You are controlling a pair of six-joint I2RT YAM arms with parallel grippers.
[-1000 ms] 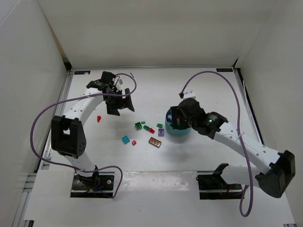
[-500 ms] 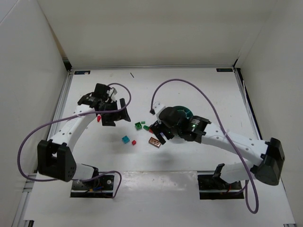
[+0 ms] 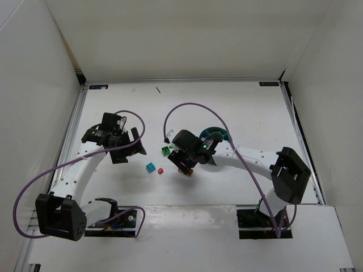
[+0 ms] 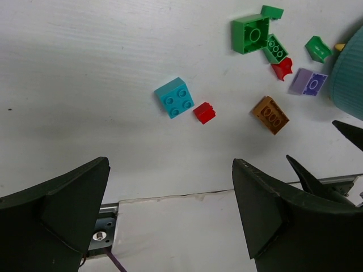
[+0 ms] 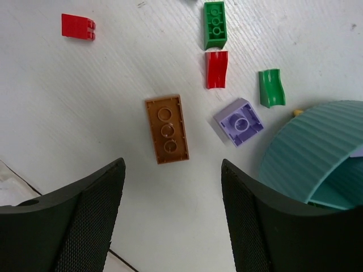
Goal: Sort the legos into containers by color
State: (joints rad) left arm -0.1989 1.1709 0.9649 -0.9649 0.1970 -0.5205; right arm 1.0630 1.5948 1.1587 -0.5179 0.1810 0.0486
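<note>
Small legos lie loose on the white table left of the teal bowl [image 3: 217,134]. In the right wrist view a brown brick [image 5: 167,128] lies just ahead of my open, empty right gripper [image 5: 173,209], with a purple brick [image 5: 239,121], a red brick [image 5: 216,69], two green bricks [image 5: 215,24] and the bowl [image 5: 312,153] beyond. My left gripper [image 4: 170,209] is open and empty, well short of a blue brick [image 4: 176,97] and a small red brick [image 4: 204,112]. From the top, the right gripper [image 3: 184,163] hovers over the brown brick and the left gripper [image 3: 126,150] is left of the blue brick [image 3: 150,167].
A larger green brick [image 4: 250,34] lies at the far side of the pile. Another red brick [image 5: 78,26] lies apart on the left in the right wrist view. White walls enclose the table; its front edge is close behind both grippers.
The right arm has swung left from over the bowl to above the brown brick. The left arm has drawn back toward the near left, away from the far side.
</note>
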